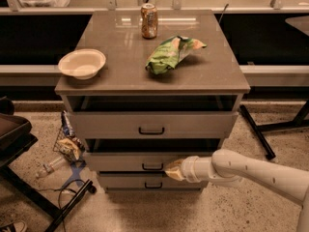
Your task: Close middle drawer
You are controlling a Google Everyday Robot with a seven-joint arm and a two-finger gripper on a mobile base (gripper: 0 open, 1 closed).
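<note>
The pale grey-beige middle drawer [120, 162], with a small dark loop handle [152, 166], stands partly pulled out of the grey-brown three-drawer bench [116, 79]. The white arm's tan-tipped end effector [175, 169] is at the drawer's front, just right of the handle. The taller top drawer [106, 124] is also out. On top sit a white round bowl [82, 63], an orange can [149, 21] and a crumpled green bag [171, 53].

3 drawers [111, 124]; 1 ea. bowl [82, 63], can [149, 21], bag [173, 53]; jaws at mid drawer [125, 162].
</note>
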